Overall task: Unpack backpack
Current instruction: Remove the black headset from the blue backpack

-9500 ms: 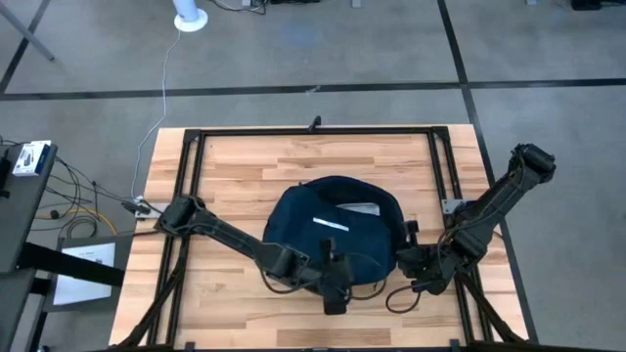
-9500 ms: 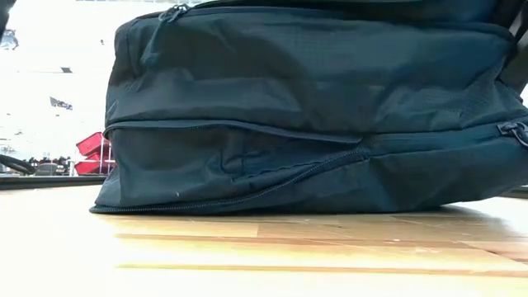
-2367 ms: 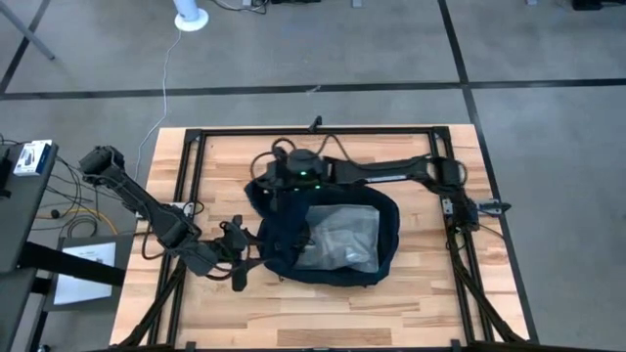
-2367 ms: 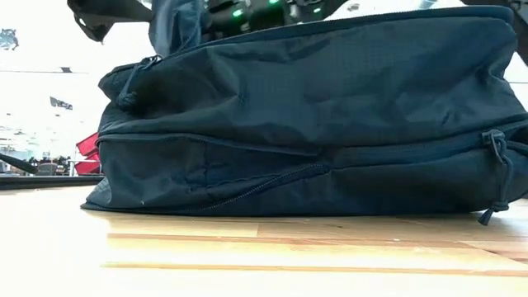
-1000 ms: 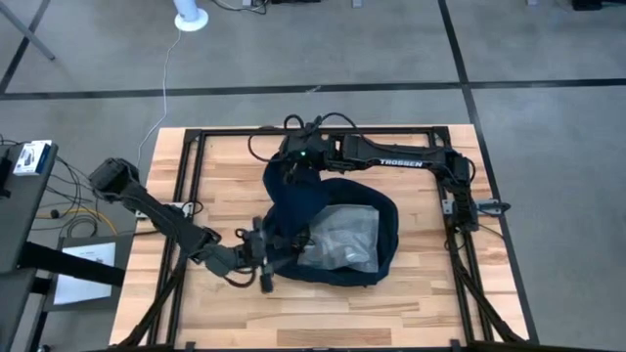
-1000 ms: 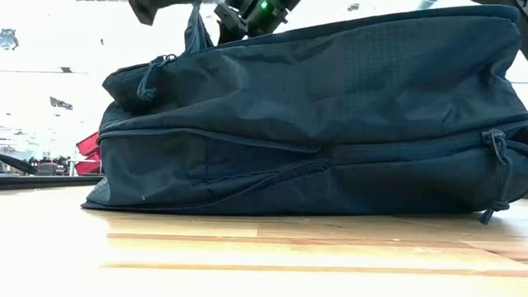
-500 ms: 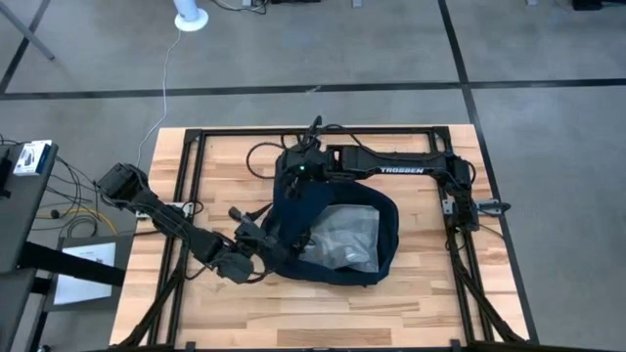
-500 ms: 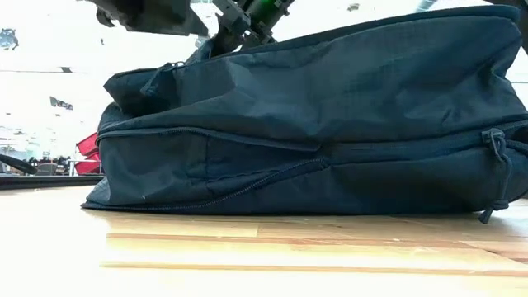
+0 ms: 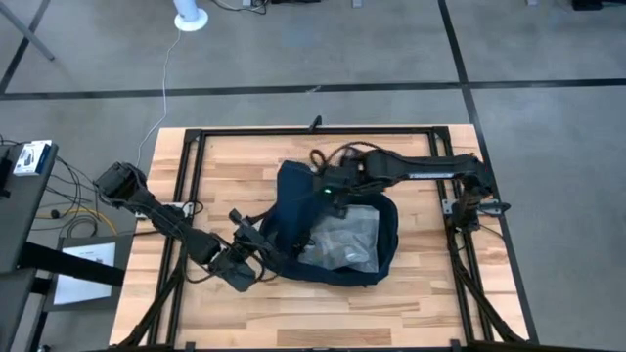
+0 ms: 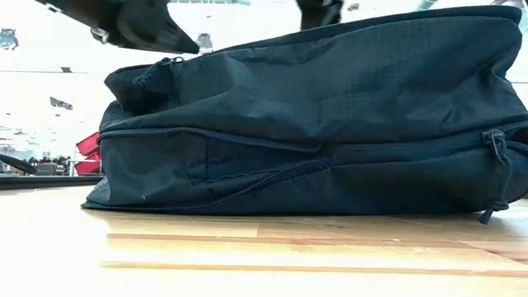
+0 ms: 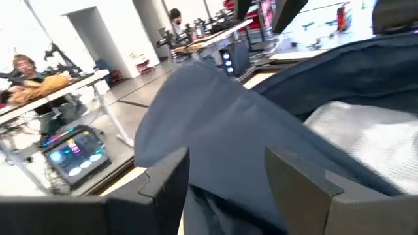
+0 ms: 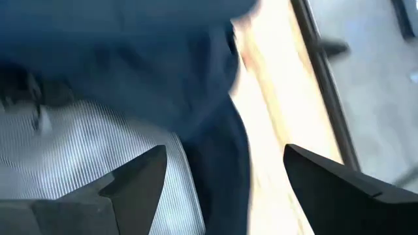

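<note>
The dark navy backpack (image 9: pixel 383 244) lies flat on the wooden table, its main compartment open upward. A clear crinkly plastic bag (image 9: pixel 342 235) lies inside. The opened flap (image 9: pixel 293 196) is bunched along the backpack's left side. My left gripper (image 9: pixel 246 259) is at the near-left corner of the backpack, open, holding nothing. My right gripper (image 9: pixel 335 198) hovers open over the far part of the opening, above the plastic bag (image 12: pixel 85 143), with nothing between its fingers. In the low view the backpack (image 10: pixel 313 124) fills the picture. My left gripper is open beside the backpack's navy fabric (image 11: pixel 222 163), with nothing gripped, at the near-left edge of the opening (image 9: pixel 262 249). It comes slanting from the table's left. The fabric rises in a loose ridge, while the backpack's body stays on the table.
A black metal frame (image 9: pixel 191 196) runs around the tabletop, with cables at its left side. Bare wood (image 9: pixel 323 313) lies along the near edge and to the right of the backpack. People and desks show in the room beyond, in the left wrist view.
My right gripper has let go of the flap that it held up at the backpack's far-left corner. It has gone toward the table's right and near edge, over the opening. The flap has sunk onto the backpack's left side. My left gripper has shifted slightly toward the table's left.
</note>
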